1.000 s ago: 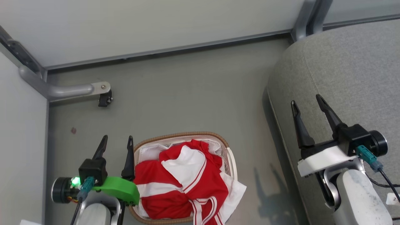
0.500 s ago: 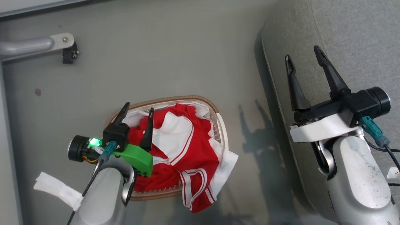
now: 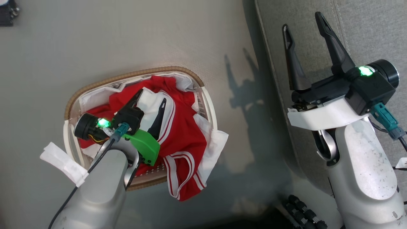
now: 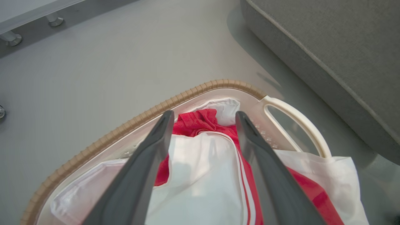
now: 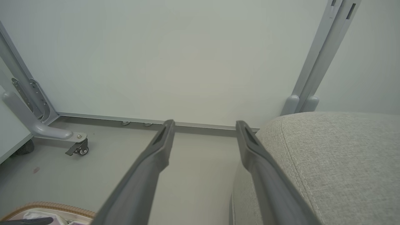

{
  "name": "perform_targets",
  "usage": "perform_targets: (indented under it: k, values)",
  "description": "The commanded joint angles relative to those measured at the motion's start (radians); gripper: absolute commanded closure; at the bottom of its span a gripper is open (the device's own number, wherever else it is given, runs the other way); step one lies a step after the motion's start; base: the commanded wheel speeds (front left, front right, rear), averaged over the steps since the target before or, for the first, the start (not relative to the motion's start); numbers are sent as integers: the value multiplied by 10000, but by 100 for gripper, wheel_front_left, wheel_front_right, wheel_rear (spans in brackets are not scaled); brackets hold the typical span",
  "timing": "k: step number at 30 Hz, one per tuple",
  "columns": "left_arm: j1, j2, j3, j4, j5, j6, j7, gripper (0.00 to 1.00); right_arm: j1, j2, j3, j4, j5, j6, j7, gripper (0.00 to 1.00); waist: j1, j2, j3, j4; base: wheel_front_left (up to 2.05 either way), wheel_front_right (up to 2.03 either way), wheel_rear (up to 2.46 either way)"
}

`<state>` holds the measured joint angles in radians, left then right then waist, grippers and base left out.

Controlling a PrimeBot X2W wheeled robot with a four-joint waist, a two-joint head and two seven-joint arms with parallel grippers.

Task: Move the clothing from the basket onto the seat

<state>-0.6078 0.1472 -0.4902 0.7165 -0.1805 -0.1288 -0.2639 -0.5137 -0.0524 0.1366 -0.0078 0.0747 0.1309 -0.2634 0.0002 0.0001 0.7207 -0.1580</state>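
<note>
Lower left, head view: my left gripper (image 3: 152, 95), spread empty, over clothing (image 3: 184, 136) in basket (image 3: 133, 73); I'd sink deeper, pinch red folds, skip liner (image 3: 90, 98).

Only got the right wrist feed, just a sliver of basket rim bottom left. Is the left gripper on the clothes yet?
Observer: Not gripping. The left gripper is open over the basket, its fingers either side of a white panel of the clothing.
Operator: Anything hanging out?
Observer: Yes. Part of the clothing, red with striped trim, droops over the rim on the robot's side, toward the floor.
Operator: Where's my right gripper relative to the seat?
Observer: In the head view the right gripper is open, its fingers over the left edge of the seat.
</note>
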Motion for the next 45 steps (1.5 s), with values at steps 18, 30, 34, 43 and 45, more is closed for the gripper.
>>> perform_targets:
  k: [18,30,34,43,45]
  values:
    - [-2154,182,-2065,3138,-1164,-26,-10,0,-501,14,208,-511,589,-3,-21,0,-2,-1,2111,-1138,0,0,0]
    - [-2274,-70,-3656,4369,-2658,-27,193,100,-494,7,409,-284,768,-3,-21,0,-2,-1,1764,-1269,0,0,0]
    - [-1975,-60,-3926,4229,-3238,-27,56,100,-349,4,418,-127,709,-3,-21,0,-2,-1,1143,-1220,0,0,0]
    - [-952,-148,-3772,3191,-3928,-27,-14,100,410,-2,309,429,389,-3,-21,0,-2,-1,-914,-651,0,0,0]
    - [-574,-169,-3523,2812,-3880,-27,-16,100,629,-2,221,545,344,-5,-21,0,-2,-1,-1377,-463,0,0,0]
